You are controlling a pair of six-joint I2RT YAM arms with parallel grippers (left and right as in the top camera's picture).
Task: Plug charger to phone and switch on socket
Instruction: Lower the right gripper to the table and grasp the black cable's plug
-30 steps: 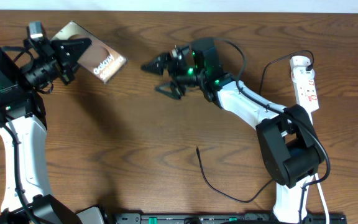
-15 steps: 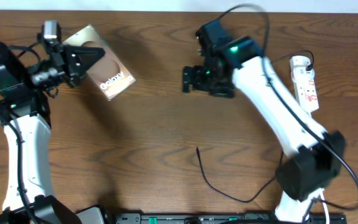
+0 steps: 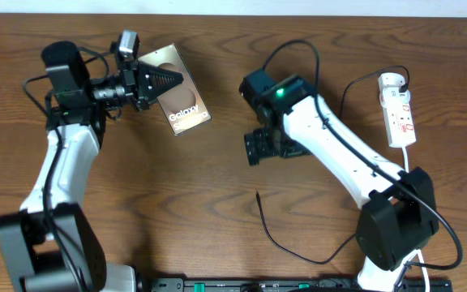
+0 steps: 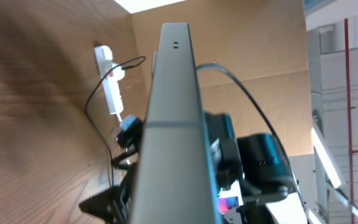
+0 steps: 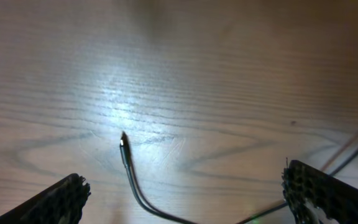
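Note:
My left gripper (image 3: 162, 81) is shut on the phone (image 3: 183, 104), a silvery-brown slab with white "Galaxy" lettering, and holds it tilted above the table at the upper left. In the left wrist view the phone (image 4: 173, 124) shows edge-on and hides the fingers. The charger, a thin black cable, lies on the table with its plug tip (image 3: 258, 195) free. My right gripper (image 3: 259, 148) hangs open above the table just behind that tip. In the right wrist view the tip (image 5: 124, 144) lies between the spread fingers (image 5: 191, 199), nearer the left one. The white socket (image 3: 398, 109) lies at the far right.
The charger cable loops across the front of the table (image 3: 314, 259) and on toward the socket. The socket also shows in the left wrist view (image 4: 109, 81) with a black cable by it. A black rail (image 3: 282, 285) runs along the front edge.
My left arm has carried the phone to the right, toward the middle. My right arm has swung from the back toward the front and now points down over the cable tip.

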